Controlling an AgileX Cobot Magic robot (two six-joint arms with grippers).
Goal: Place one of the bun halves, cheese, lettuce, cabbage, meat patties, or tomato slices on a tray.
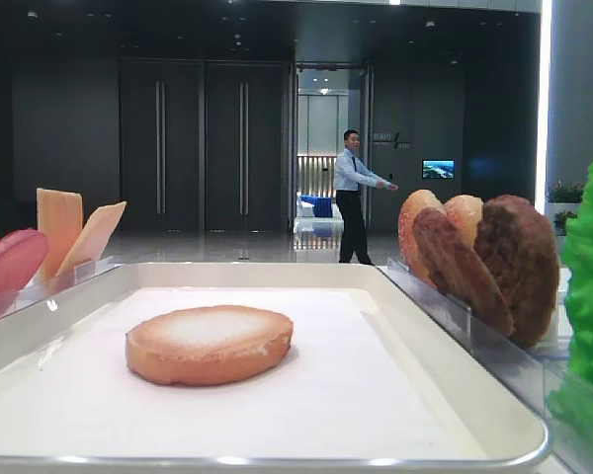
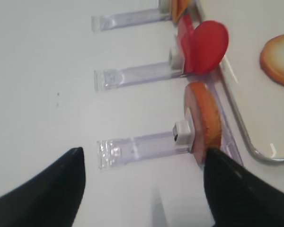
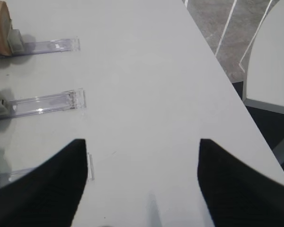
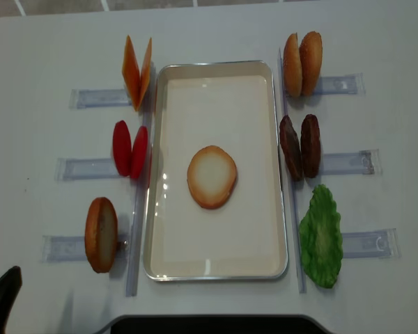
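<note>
I am holding my left gripper (image 2: 142, 189) over the table's (image 4: 216, 28) near-left corner, its fingers spread wide with nothing between them. My right gripper (image 3: 142, 184) is hovering above bare tabletop near the right edge, fingers likewise parted and empty.

One bun half (image 4: 212, 176) is lying pale face up at the middle of the tray (image 4: 216, 268). I am counting three more bun halves standing on edge: one (image 4: 101, 234) in the clear holder (image 4: 66, 248) off the tray's near-left corner, two (image 4: 302, 62) off its far-right corner. Two cheese slices (image 4: 136, 72) are leaning together off the far-left corner, and two tomato slices (image 4: 130, 149) are standing along the left rim. Two meat patties (image 4: 299, 146) are standing along the right rim, and one lettuce leaf (image 4: 321, 236), perhaps more behind it, is sitting off the near-right corner.
</note>
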